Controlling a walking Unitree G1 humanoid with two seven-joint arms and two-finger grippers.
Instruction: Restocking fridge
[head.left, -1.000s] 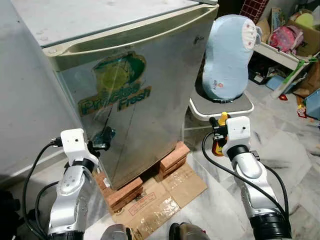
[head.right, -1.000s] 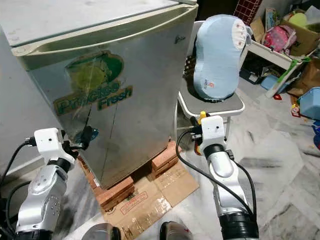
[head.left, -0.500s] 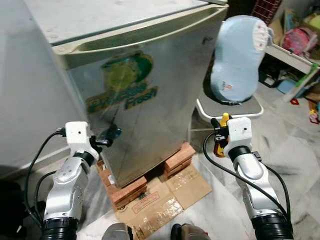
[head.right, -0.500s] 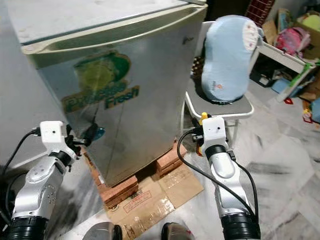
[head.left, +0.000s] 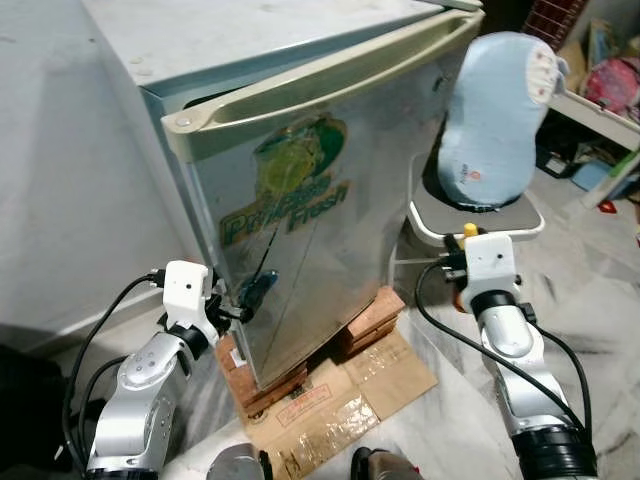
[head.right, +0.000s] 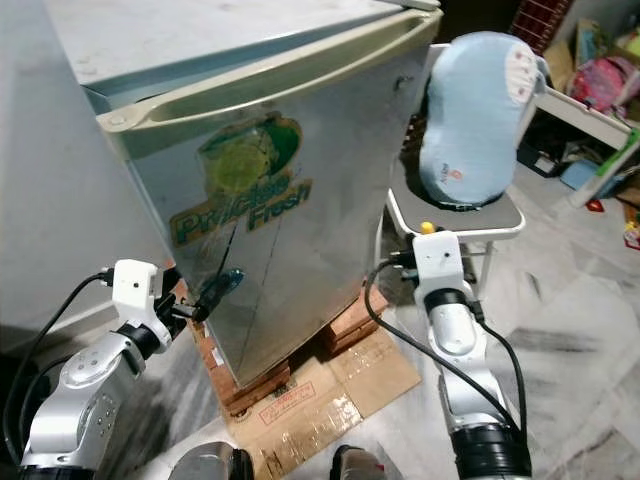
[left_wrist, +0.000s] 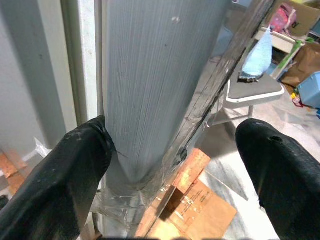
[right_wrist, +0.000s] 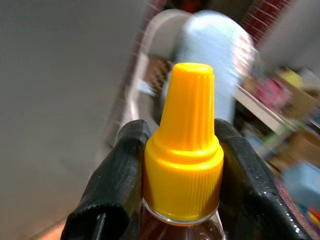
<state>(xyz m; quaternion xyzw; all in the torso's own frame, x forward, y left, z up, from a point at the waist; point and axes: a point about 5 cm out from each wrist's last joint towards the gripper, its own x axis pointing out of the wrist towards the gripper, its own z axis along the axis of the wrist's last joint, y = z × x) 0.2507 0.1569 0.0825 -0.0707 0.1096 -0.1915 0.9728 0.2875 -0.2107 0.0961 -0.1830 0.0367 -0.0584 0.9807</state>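
A silver fridge (head.left: 330, 230) with a green "Princess Fresh" sticker stands in front of me on bricks. Its door (head.right: 290, 240) has a cream handle rail (head.left: 330, 85) along the top. My left gripper (head.left: 243, 298) is open at the lower left edge of the door. In the left wrist view one finger (left_wrist: 65, 175) sits behind that edge and the other finger (left_wrist: 280, 165) is in front of the door face. My right gripper (head.left: 462, 272) is held low to the right of the fridge, shut on a bottle with a yellow cap (right_wrist: 184, 145).
A white chair (head.left: 480, 215) carrying a light blue cushion (head.left: 495, 120) stands close to the fridge's right side. Bricks (head.left: 372, 315) and flattened cardboard (head.left: 350, 400) lie under the fridge. A grey wall (head.left: 60, 150) is on the left, with clutter (head.left: 615, 80) at the far right.
The camera has shifted, so the fridge sits further right in view. My left gripper has pulled the door slightly open by its lower left edge. The right gripper still holds the bottle.
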